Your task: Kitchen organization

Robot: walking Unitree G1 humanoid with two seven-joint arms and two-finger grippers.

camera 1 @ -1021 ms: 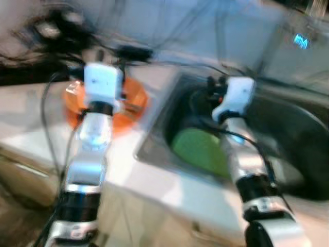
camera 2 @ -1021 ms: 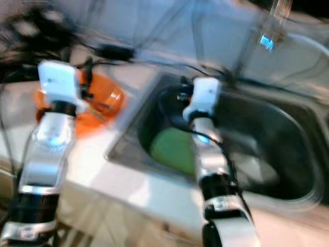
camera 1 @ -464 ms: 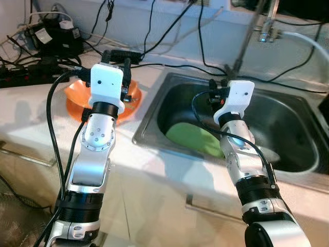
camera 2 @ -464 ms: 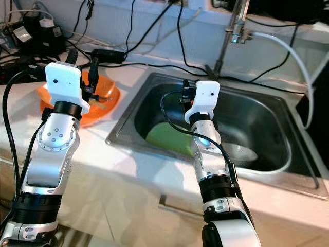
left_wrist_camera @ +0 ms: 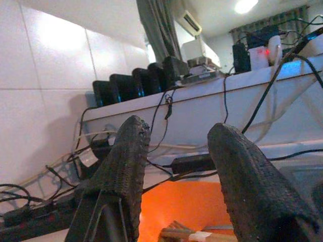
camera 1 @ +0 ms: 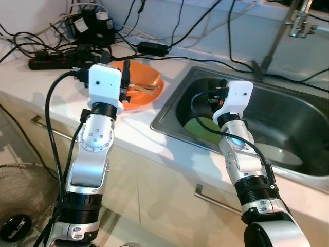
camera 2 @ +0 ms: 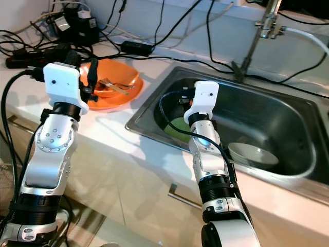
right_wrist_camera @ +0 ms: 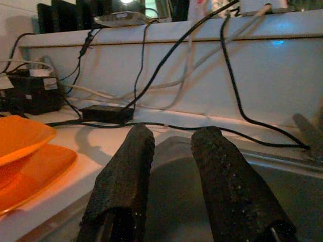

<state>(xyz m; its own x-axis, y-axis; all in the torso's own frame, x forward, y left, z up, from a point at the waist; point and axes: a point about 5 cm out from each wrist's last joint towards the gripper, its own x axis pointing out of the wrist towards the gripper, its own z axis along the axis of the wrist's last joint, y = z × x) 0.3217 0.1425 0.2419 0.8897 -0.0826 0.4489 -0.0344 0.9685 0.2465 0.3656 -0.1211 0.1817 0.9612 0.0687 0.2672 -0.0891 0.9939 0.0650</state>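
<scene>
Left gripper is held up just short of the orange bowl on the counter, fingers spread apart, nothing held. Right gripper is hanging over the sink, fingers parted slightly, empty too. Green plate is sitting in the sink at the bowl's 3 o'clock, white dish further right.

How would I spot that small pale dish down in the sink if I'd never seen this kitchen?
Find the steel sink set into the white counter. On its floor lie two dishes: a green plate toward the orange bowl's side and a small white dish on the far side. Yours is the white one.
</scene>
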